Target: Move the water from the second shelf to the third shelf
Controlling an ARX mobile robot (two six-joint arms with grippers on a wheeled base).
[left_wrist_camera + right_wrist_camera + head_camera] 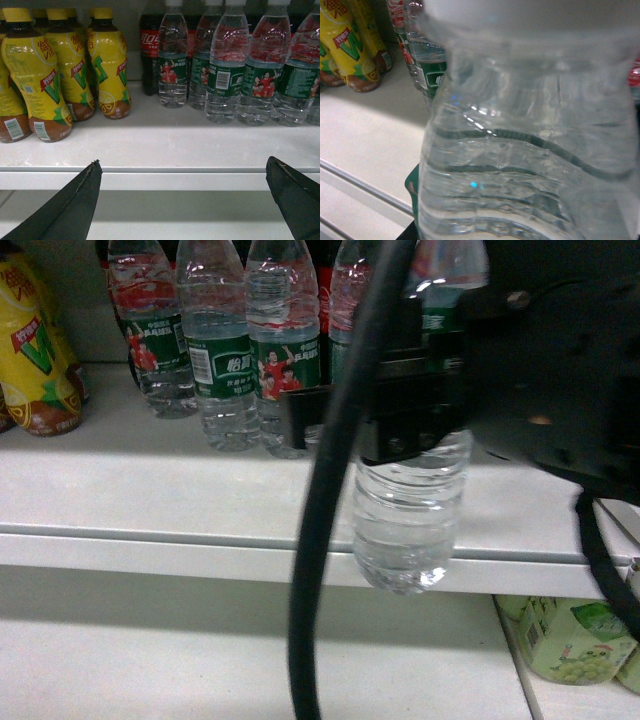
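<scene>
The right end effector (400,405) grips the water bottle (408,510) at its labelled midsection, base hanging below past the shelf (150,500) edge. Full, weighty, smooth and flexible: maintain this mid-body hold. Left end effector (182,192): spread, empty.

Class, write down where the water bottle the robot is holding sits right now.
In the head view, the held water bottle hangs right of centre in the right gripper, its base at the shelf's front edge, right of the standing water bottles.

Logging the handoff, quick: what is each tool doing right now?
Left tool: open, holding nothing.
Right tool: shut on a water bottle, which is out past the shelf edge.
</scene>
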